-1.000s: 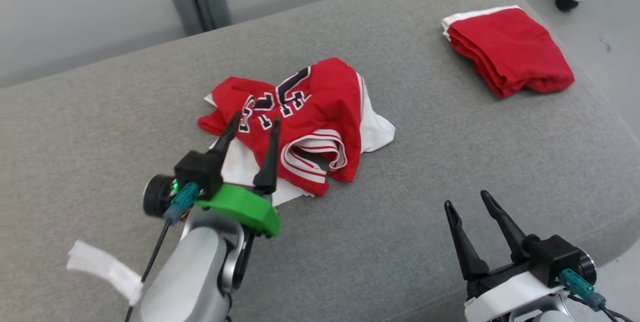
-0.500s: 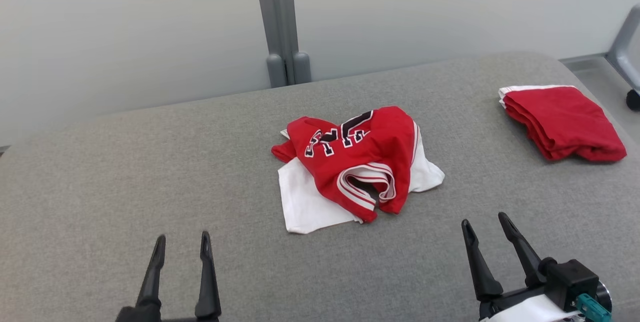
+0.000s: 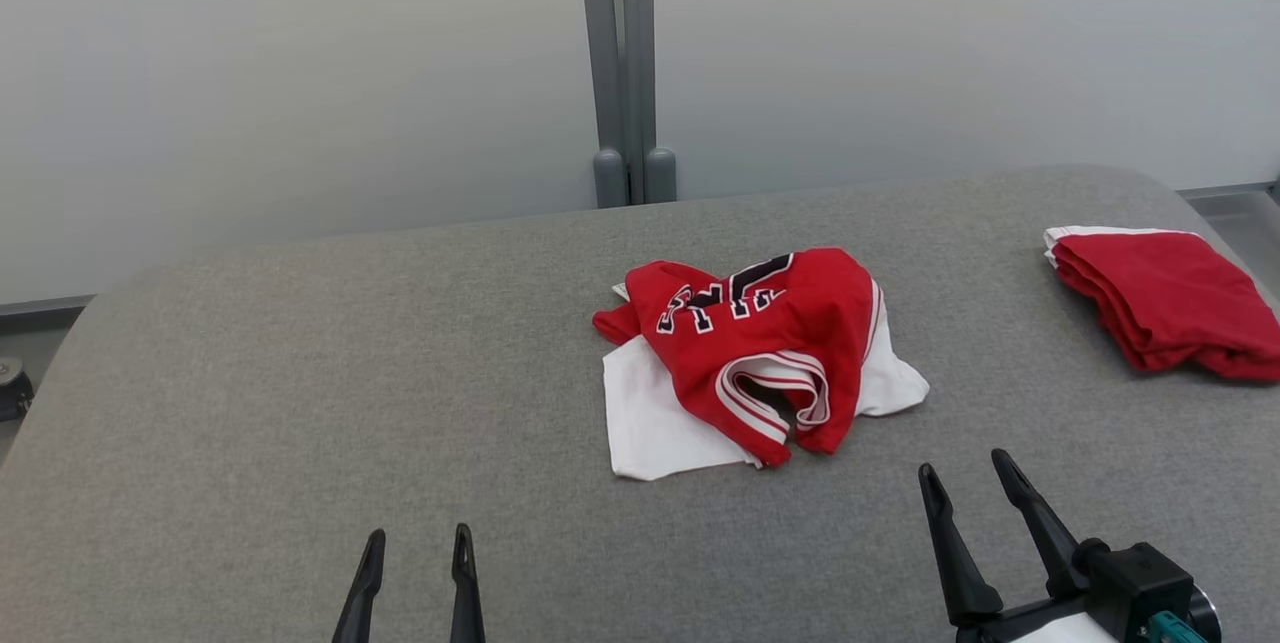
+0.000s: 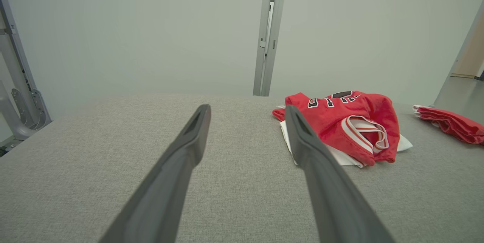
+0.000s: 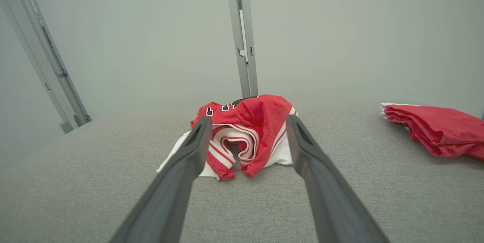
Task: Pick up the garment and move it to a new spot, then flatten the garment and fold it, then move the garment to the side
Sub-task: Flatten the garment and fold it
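A crumpled red garment (image 3: 765,348) with white trim and dark lettering lies mid-table, a white layer showing under it. The left wrist view has the garment (image 4: 344,122) off to the right, and it sits straight ahead of the fingers in the right wrist view (image 5: 245,129). My left gripper (image 3: 418,543) is held well above the table at the front left, open and empty, well short of the cloth. My right gripper (image 3: 965,468) stands open at the front right, a little in front of the garment's near edge, holding nothing.
A folded red garment (image 3: 1165,298) lies near the right edge of the grey fabric table (image 3: 300,403). A grey post (image 3: 622,63) stands behind the table against a pale wall. A caster (image 3: 12,388) shows at far left.
The head camera has tilted up, shifting the whole picture. My left gripper has pulled back from the garment's near edge to the table's front. The garment lies as before.
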Controlling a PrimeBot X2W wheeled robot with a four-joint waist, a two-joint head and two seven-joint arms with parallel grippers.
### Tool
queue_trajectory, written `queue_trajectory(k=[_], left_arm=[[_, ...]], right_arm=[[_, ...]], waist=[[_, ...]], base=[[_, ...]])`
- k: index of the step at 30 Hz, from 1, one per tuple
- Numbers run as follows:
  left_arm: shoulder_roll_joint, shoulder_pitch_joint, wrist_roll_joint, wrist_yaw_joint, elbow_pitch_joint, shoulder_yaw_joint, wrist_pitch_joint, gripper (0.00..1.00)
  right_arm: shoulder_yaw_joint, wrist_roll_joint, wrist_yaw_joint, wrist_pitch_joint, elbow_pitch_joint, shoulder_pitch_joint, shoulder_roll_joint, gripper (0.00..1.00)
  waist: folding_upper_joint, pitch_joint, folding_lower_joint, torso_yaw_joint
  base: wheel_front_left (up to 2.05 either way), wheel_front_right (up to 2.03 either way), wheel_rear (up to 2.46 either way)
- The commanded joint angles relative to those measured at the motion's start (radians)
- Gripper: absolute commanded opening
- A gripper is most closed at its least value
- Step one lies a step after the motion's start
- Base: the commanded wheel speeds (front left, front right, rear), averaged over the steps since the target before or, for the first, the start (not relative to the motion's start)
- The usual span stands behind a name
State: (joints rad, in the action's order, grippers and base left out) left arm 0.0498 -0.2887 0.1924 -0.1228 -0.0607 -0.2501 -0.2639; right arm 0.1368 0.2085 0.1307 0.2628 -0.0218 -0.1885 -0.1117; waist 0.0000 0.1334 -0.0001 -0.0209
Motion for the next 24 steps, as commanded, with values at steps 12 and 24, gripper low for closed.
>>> queue_trajectory(k=[12, 24], left_arm=[[0.002, 0.031, -0.034, 0.009, -0.005, 0.019, 0.0, 1.0], [0.001, 0.032, -0.073, 0.029, 0.003, -0.002, 0.0, 1.0]], right_arm=[[-0.003, -0.003, 0.0, 0.003, -0.001, 0.007, 0.013, 1.0], [-0.008, -0.007, 0.0, 0.003, -0.005, 0.013, 0.008, 1.0]], waist=[[0.0, -0.015, 0.0001, 0.018], [0.0, -0.022, 0.0001, 0.02]], base=[[0.0, 0.0, 0.0], [0.0, 0.0, 0.0]])
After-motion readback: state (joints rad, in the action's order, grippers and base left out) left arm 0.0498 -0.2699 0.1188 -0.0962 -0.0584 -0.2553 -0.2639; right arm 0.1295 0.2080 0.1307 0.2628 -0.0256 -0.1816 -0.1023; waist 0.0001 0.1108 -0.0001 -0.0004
